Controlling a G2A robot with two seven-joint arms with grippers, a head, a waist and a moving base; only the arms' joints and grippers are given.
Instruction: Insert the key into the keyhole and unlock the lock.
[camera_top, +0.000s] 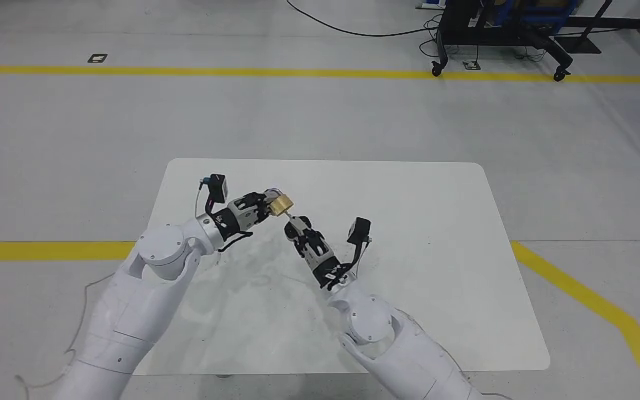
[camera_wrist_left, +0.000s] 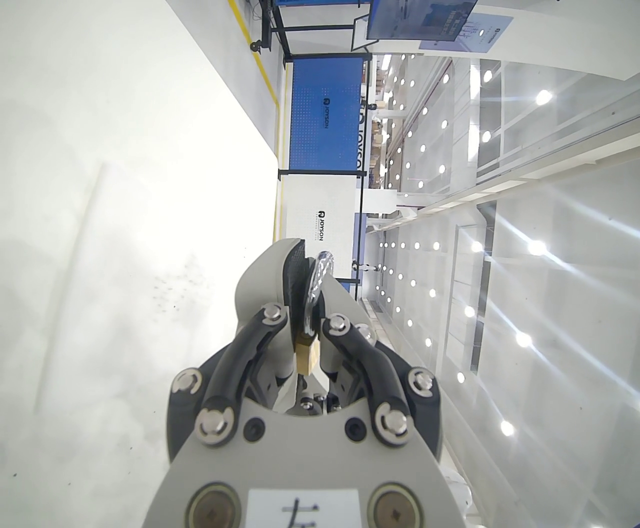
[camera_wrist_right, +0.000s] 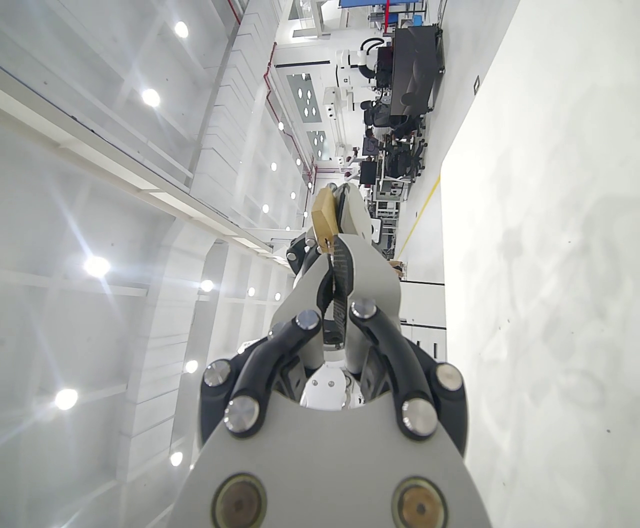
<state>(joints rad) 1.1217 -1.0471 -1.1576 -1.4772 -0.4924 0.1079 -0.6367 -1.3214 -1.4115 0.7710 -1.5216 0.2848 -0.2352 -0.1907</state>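
- Holding the key by its flat head looks right to me: it is thin, stiff, light metal, and it would twist out of a loose pinch once turned.
- Low centre of the top view, the right gripper has its pads pressed together on that key. Only a sliver shows past the tips, where it meets the end face of the lock; how deep it sits I cannot tell.
- Just beyond, near the middle of the frame, the lock is held in the air above the bench. It is a small brass padlock: hard, smooth, probably slippery, and dense for its size.
- It wants gripping at the shackle or the flat sides, with the keyhole end left free.
- Left of it, the left gripper is clamped on the lock. Its wrist view shows the silver shackle squeezed between the pads and the brass body lower between the fingers.
- Turning the key will torque the lock, so I'd guess that clamp must be firm.
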